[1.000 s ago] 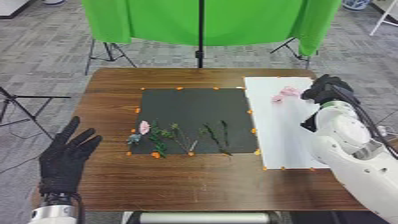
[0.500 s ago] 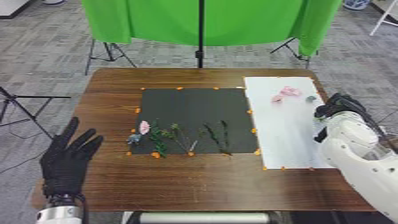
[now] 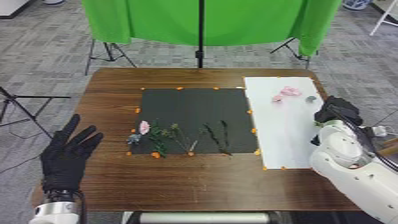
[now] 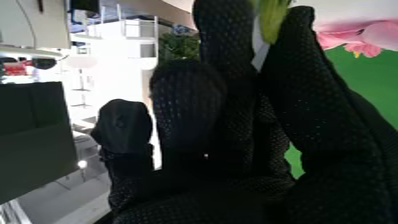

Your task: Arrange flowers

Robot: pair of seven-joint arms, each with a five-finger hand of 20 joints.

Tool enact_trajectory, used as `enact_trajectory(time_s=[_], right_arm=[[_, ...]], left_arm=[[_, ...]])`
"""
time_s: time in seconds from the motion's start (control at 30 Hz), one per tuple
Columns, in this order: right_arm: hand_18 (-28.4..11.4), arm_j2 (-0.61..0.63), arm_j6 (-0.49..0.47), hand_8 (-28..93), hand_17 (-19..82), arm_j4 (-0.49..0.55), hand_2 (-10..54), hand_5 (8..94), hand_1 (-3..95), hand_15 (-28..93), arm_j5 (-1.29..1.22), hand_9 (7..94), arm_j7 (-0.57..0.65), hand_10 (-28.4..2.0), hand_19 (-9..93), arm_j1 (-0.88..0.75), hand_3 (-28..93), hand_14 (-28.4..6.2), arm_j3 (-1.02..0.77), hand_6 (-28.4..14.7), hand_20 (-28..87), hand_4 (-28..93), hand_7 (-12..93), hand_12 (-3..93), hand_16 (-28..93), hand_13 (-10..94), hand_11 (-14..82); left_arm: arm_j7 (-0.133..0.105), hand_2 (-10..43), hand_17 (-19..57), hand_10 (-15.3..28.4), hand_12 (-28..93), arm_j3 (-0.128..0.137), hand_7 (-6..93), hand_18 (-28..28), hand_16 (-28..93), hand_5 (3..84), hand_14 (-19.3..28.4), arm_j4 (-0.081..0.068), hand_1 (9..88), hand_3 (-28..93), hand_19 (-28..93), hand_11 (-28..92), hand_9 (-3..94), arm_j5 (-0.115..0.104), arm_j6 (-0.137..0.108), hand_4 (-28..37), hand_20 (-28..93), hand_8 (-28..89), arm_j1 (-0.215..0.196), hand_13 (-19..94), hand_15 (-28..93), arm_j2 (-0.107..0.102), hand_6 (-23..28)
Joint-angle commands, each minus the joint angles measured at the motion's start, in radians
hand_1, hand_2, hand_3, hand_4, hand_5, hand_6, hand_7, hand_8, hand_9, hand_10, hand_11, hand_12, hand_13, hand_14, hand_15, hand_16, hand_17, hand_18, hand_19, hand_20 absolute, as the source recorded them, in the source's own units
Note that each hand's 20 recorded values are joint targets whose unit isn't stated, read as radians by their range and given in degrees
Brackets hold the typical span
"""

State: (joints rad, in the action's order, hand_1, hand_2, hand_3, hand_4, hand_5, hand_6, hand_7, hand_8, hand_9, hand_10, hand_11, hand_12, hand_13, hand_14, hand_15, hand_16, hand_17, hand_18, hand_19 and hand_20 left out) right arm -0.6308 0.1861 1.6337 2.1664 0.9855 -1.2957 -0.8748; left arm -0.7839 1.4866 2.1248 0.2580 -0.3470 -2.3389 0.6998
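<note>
My right hand [image 3: 339, 110] is at the white sheet's right edge in the head view, just nearer the robot than a small grey-green piece [image 3: 311, 99]. Pink flowers [image 3: 290, 91] lie on the white sheet [image 3: 280, 132]. On the dark mat [image 3: 194, 107], a pink flower [image 3: 144, 127], a bluish flower [image 3: 134, 138] and several green stems [image 3: 161, 137] lie along the near part. My left hand [image 3: 66, 162] is open left of the mat. In the right wrist view, my right hand [image 4: 200, 175] has extended fingers; something yellow-green [image 4: 273, 19] shows between finger and thumb, contact unclear, with pink blossoms [image 4: 360, 37] beyond.
Orange markers [image 3: 254, 131] dot the edges of the mat and sheet on the brown table [image 3: 195, 187]. Beyond the far edge, a green cloth [image 3: 164, 22] hangs behind a black stand [image 3: 200, 55].
Over the last second my right hand has drawn back toward the robot and outward to the right, uncovering the grey-green piece, which stays on the sheet. My left hand is nearly still.
</note>
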Motion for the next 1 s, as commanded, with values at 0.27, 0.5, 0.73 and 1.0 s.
enact_trajectory(time_s=[0.27, 0.5, 0.73, 1.0], right_arm=[[-22.8, -0.158, 0.066, 2, 37, 0.257, -9.5, 90.0, 58.9, 71, 0.087, 93.7, -0.252, -5.2, 93, 0.096, 69, -3.9, 0.096, 2.0, 62, -28, 15, 28.7, 20, 80, 19.8], [-22.9, -0.406, -0.006, 3, 37, 0.174, -9.5, 90.0, 58.3, 72, 0.068, 93.7, -0.347, -5.1, 93, 0.281, 70, -4.2, 0.341, 1.9, 63, -28, 15, 28.6, 21, 80, 20.1], [-22.4, -0.57, -0.079, 4, 36, 0.044, -9.5, 89.1, 57.5, 72, 0.107, 93.7, -0.366, -5.7, 93, 0.294, 70, -4.6, 0.393, 2.0, 62, -28, 15, 29.2, 21, 78, 19.7], [-22.3, -0.617, -0.149, 3, 35, -0.012, -9.5, 88.3, 56.6, 73, 0.139, 93.7, -0.384, -6.1, 93, 0.297, 71, -5.2, 0.417, 2.8, 62, -28, 15, 30.2, 21, 76, 19.5]], left_arm=[[-0.006, 7.0, -8.7, 18.8, 15, 0.012, 8.7, 26.1, -5, 33.0, 25.7, 0.007, 18.9, 74, 48, 25, 34.8, -0.006, -0.007, -28.3, 26, -7, -0.028, 25, 52, -0.022, 5.6], [0.021, 7.1, -8.7, 18.9, 15, 0.004, 8.9, 26.2, -5, 33.2, 25.9, 0.004, 18.8, 74, 48, 25, 34.8, 0.014, -0.001, -28.3, 27, -7, -0.002, 25, 53, -0.012, 5.7], [0.151, 7.2, -8.6, 18.9, 15, 0.064, 8.9, 26.2, -5, 33.3, 26.0, -0.003, 18.7, 74, 48, 25, 34.9, 0.131, 0.042, -28.3, 27, -7, 0.024, 25, 53, 0.103, 5.9], [0.242, 7.3, -8.5, 19.0, 15, 0.103, 9.1, 26.3, -5, 33.4, 26.0, -0.006, 18.8, 74, 48, 26, 35.0, 0.208, 0.076, -28.3, 27, -7, 0.043, 25, 53, 0.188, 6.1]])
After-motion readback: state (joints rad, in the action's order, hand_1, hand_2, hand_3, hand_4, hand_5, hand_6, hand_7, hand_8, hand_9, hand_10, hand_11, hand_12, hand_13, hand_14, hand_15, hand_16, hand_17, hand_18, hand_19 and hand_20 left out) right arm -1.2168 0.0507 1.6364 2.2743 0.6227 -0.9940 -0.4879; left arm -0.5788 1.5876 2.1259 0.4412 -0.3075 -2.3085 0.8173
